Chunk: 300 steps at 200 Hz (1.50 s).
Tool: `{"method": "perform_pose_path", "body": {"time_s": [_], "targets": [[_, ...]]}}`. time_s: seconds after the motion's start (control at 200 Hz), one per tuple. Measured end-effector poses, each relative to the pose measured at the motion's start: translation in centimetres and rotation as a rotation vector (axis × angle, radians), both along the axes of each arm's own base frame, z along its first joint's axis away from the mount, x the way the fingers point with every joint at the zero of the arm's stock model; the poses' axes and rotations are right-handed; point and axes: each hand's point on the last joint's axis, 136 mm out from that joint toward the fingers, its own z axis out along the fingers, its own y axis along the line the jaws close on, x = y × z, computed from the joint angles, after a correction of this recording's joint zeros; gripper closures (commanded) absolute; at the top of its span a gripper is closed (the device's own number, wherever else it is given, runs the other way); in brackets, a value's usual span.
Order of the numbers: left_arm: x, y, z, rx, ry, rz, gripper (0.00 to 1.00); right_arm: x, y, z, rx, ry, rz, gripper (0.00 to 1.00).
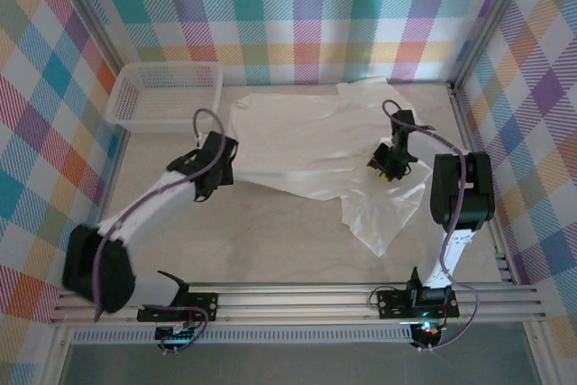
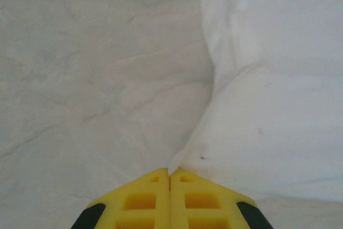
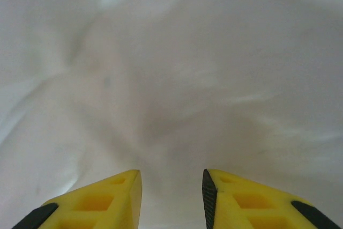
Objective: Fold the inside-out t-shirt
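Lying spread across the middle and right of the table (image 1: 270,250), the inside-out t-shirt (image 1: 306,142) is flattened but not squared. Its near right portion trails toward the arms in a loose point, and shallow wrinkles cross the body. The white mesh basket (image 1: 126,107) stands in the far left corner, near the shirt's far left edge.

Left gripper (image 2: 170,175): closed tip to tip at the shirt's left edge. A raised crease in the cloth runs straight into the tips, so a thin pinch of the edge appears to be caught there. The cloth inside the jaws cannot itself be seen.

Right gripper (image 3: 171,178): jaws parted, low over the cloth on the shirt's right side, nothing between them.

Handling assessment: the fabric looks thin, light and limp, with a slight sheen. It is likely to slide on the table, slip from a shallow pinch, and sag wherever unsupported. Recommended holds are at edges or seams (hem, shoulder, sleeve), where doubled cloth gives the fingers bite. They should be taken on both sides together so the panel lifts taut. A mid-panel hold risks gathering one layer only.
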Motion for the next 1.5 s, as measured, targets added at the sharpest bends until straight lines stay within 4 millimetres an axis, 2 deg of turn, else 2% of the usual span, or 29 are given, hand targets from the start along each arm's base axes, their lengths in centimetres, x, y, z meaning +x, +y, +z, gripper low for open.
{"method": "perform_pose_path", "body": {"time_s": [0.08, 0.13, 0.245, 0.34, 0.37, 0.41, 0.51, 0.655, 0.72, 0.78, 0.885, 1.03, 1.13, 1.265, 1.36, 1.45, 1.5], "targets": [[-0.5, 0.6, 1.0, -0.147, -0.119, 0.01, 1.0, 0.4, -1.2, -0.8, 0.007, 0.025, -0.029, 0.65], [-0.6, 1.5, 0.9, -0.233, -0.158, 0.041, 1.0, 0.5, -1.3, -0.7, 0.018, 0.027, -0.031, 0.64], [-0.3, 3.3, -1.0, -0.359, -0.152, 0.119, 1.0, 0.9, -1.3, -0.4, 0.018, 0.015, -0.024, 0.63], [-0.3, 2.8, -2.5, -0.403, -0.099, 0.128, 1.0, 0.9, -1.1, -0.1, 0.029, 0.01, -0.017, 0.61], [-0.4, 2.8, -2.9, -0.409, -0.081, 0.134, 0.94, 0.9, -1.0, 0.1, 0.033, 0.007, -0.015, 0.6], [-0.6, 2.7, -3.4, -0.414, -0.057, 0.144, 0.84, 0.9, -1.0, 0.8, 0.035, -0.006, -0.013, 0.58], [-1.5, 2.7, -3.7, -0.432, -0.032, 0.163, 0.74, 0.8, -1.1, 3.5, 0.034, -0.074, -0.014, 0.56], [-2.9, 3.4, -1.4, -0.452, -0.118, 0.178, 0.71, -0.2, -1.7, 7.8, 0.009, -0.187, -0.047, 0.55], [-3.1, 3.5, -0.3, -0.459, -0.156, 0.175, 0.7, -1.1, -2.0, 8.5, 0.004, -0.203, -0.07, 0.55], [-2.9, 3.4, -0.3, -0.452, -0.142, 0.168, 0.68, -1.9, -2.2, 8.3, 0.003, -0.198, -0.093, 0.54], [-1.1, 2.5, -1.9, -0.419, -0.023, 0.141, 0.62, -3.5, -2.6, 7.1, -0.008, -0.157, -0.132, 0.54], [2.1, 1.2, -6.5, -0.341, 0.177, 0.091, 0.48, -6.5, -3.3, 5.3, -0.044, -0.108, -0.171, 0.53], [4.4, 0.0, -8.3, -0.276, 0.257, 0.04, 0.41, -8.0, -3.1, 4.1, -0.037, -0.075, -0.17, 0.55], [9.2, -2.9, -9.4, -0.242, 0.276, -0.042, 0.41, -9.3, -2.4, 2.2, 0.0, -0.009, -0.152, 0.65], [11.8, -4.5, -10.5, -0.221, 0.283, -0.073, 0.48, -9.5, -2.1, 0.9, 0.011, 0.035, -0.142, 0.69], [13.3, -4.5, -12.0, -0.168, 0.311, -0.064, 0.59, -10.0, -2.2, -0.4, -0.002, 0.092, -0.141, 0.78], [13.5, -3.9, -13.0, -0.123, 0.327, -0.04, 0.64, -10.3, -2.7, -1.3, -0.024, 0.136, -0.149, 0.77]]}}
